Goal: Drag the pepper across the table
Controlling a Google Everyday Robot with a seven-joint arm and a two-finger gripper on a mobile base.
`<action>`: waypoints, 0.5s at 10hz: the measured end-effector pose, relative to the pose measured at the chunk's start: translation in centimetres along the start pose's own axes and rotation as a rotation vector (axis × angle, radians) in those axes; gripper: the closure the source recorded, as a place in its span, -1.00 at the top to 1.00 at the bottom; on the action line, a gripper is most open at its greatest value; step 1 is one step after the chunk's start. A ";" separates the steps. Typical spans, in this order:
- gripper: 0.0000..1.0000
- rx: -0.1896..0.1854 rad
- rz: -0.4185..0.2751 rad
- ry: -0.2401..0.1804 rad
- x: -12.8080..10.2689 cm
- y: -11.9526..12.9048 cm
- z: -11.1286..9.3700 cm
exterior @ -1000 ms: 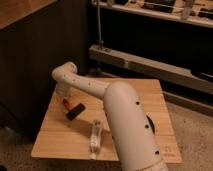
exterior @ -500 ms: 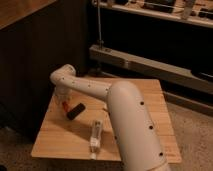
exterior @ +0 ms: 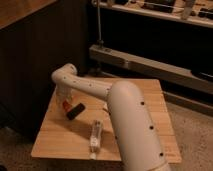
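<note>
Arm [exterior: 131,120]: one continuous cream-white shell, smooth and matte, with rounded edges throughout. The nearest segment is thick and barrel-shaped, with a row of small dark round dots, which may be screws or recessed holes, spaced down its side. A slimmer tubular segment [exterior: 90,86] carries a similar line of dark dots along its length. It ends in a rounded elbow joint [exterior: 65,75], also dotted. Gripper [exterior: 62,96]: same pale finish, sited below that joint, by the left edge of the table [exterior: 60,135], toward the far-left corner.
</note>
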State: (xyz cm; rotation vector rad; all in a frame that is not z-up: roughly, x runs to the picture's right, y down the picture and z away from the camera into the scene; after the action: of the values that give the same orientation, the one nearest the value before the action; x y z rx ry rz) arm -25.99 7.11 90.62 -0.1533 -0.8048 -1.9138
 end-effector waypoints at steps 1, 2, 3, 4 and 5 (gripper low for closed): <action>0.58 -0.025 0.006 -0.008 0.1 0.3 0.1; 0.60 -0.036 0.011 -0.014 0.0 0.7 0.1; 0.60 -0.051 0.019 -0.021 0.0 1.4 0.3; 0.60 -0.050 0.020 -0.026 0.1 1.2 0.5; 0.59 -0.051 0.016 -0.035 0.2 1.0 0.7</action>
State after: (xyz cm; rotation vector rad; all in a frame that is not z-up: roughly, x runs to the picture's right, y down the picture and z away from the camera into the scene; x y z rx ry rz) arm -25.38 7.11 91.72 -0.2248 -0.7757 -1.9217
